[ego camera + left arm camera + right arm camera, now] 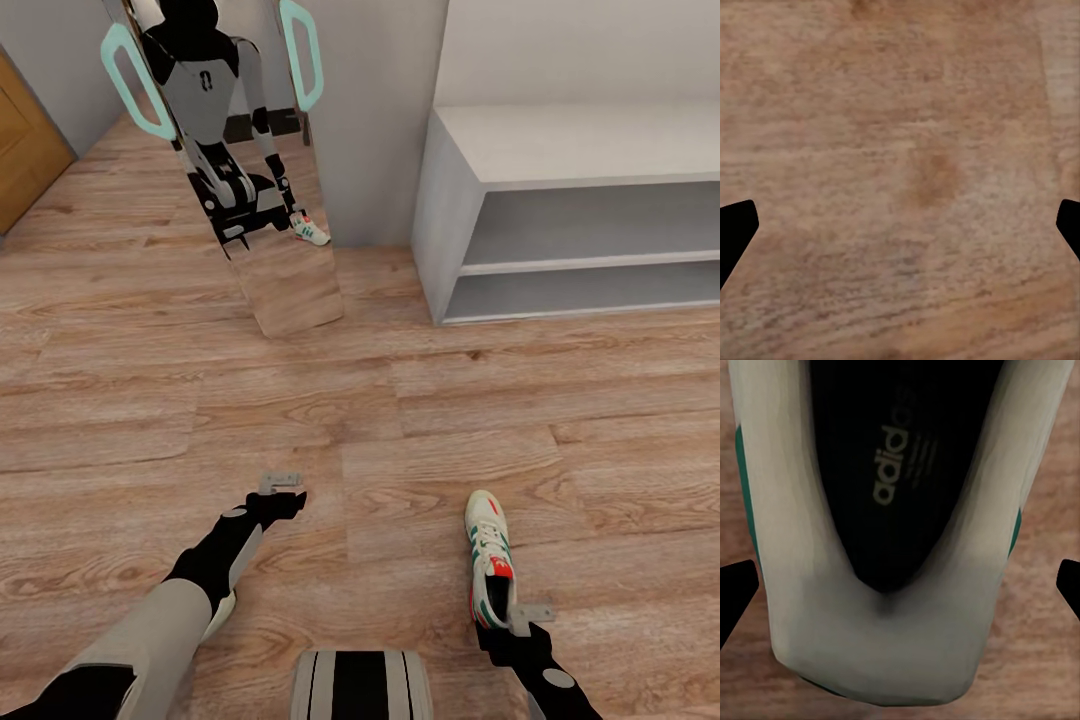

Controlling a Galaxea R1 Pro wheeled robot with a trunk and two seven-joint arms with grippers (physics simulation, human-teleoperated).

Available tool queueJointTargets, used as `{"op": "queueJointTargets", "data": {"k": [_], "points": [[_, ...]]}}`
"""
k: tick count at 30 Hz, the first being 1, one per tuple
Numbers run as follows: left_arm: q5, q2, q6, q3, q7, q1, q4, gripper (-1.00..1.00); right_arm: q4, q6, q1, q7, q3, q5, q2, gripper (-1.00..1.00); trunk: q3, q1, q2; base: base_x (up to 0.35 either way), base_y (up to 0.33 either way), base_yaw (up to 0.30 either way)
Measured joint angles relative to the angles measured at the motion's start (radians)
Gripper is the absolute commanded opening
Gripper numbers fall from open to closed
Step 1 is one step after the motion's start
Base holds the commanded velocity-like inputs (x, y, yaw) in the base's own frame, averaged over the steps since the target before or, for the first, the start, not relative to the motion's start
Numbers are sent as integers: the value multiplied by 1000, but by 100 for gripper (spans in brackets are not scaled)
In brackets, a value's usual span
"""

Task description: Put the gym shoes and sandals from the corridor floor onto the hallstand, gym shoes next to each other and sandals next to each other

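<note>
Both arms reach forward over the floor. At about 5 o'clock in the head view, the right gripper hangs over the heel of a gym shoe that lies on the planks with its toe pointing to 12 o'clock. From the right wrist, the shoe's heel and dark insole sit between the two fingertips, which stand wide apart at either side and clear of the shoe: open, gripping nothing. At about 7 o'clock the left gripper hovers over bare floor; its wrist camera shows wood grain with the fingertips spread to the frame edges, open and empty. Toward 2 o'clock the rack stands against the wall, its two low compartments bare in the part seen. At 11 o'clock a leaning mirror reflects the robot and the same gym shoe.
</note>
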Motion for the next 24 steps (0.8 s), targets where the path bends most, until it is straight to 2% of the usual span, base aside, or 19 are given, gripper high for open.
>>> {"op": "queueJointTargets", "data": {"k": [15, 16, 24], "points": [[0, 1, 0, 1, 0, 1, 0, 100, 0, 0, 0, 0, 0, 0, 0, 100, 0, 0, 0, 55, 0, 0], [0, 1, 0, 1, 0, 1, 0, 100, 0, 0, 0, 0, 0, 0, 0, -100, 0, 0, 0, 11, 0, 0], [0, 1, 0, 1, 0, 1, 0, 100, 0, 0, 0, 1, 0, 1, 0, -100, 0, 0, 0, 1, 0, 0]]}}
